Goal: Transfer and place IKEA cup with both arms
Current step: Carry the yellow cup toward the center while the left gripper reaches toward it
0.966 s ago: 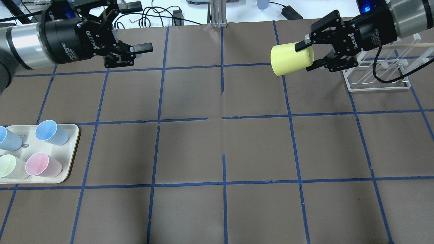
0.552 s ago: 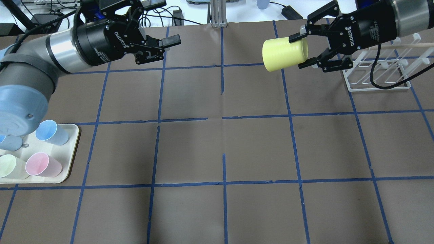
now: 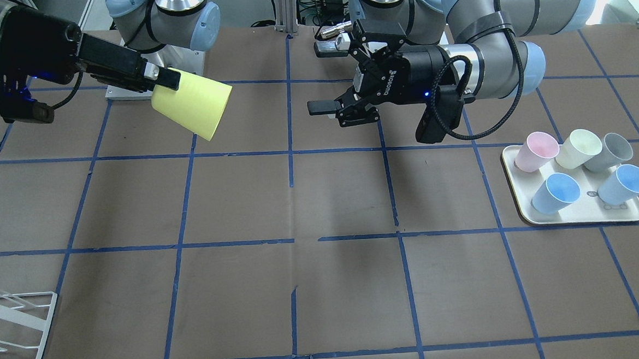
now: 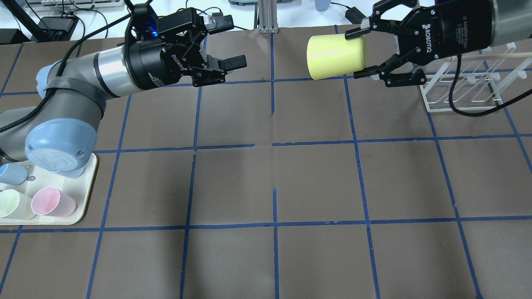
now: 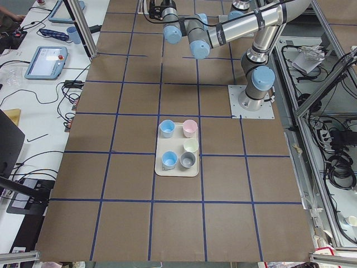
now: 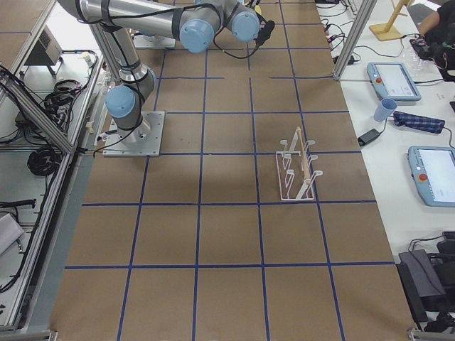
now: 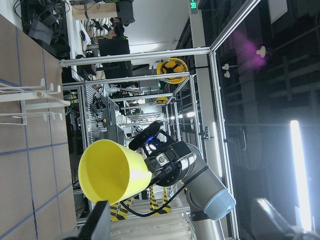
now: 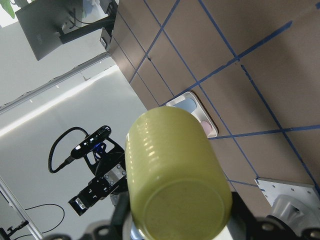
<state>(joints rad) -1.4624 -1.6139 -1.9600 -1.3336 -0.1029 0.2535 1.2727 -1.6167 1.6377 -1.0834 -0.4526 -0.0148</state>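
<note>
The yellow IKEA cup point(image 4: 334, 56) hangs on its side above the table's far middle, held at its narrow end by my right gripper point(image 4: 360, 54), which is shut on it. The cup's wide end points at my left gripper point(image 4: 228, 41). That gripper is open and empty, level with the cup and a short gap to its left. In the front-facing view the cup point(image 3: 193, 109) sits left of centre in the right gripper point(image 3: 162, 92), with the left gripper point(image 3: 319, 78) facing it. The cup fills the right wrist view point(image 8: 175, 185) and shows in the left wrist view point(image 7: 112, 172).
A cream tray point(image 4: 89, 187) at the table's left holds a pink cup point(image 4: 54, 201), a pale cream cup point(image 4: 14, 203), a grey cup point(image 3: 608, 152) and two light-blue cups point(image 3: 555, 193). My left arm's elbow hides part of the tray in the top view. A white wire rack point(image 4: 465, 93) stands far right.
My left arm has swung right towards the table's centre, its gripper still open. My right gripper has carried the yellow cup left and a little farther back, so the gap between them has shrunk.
</note>
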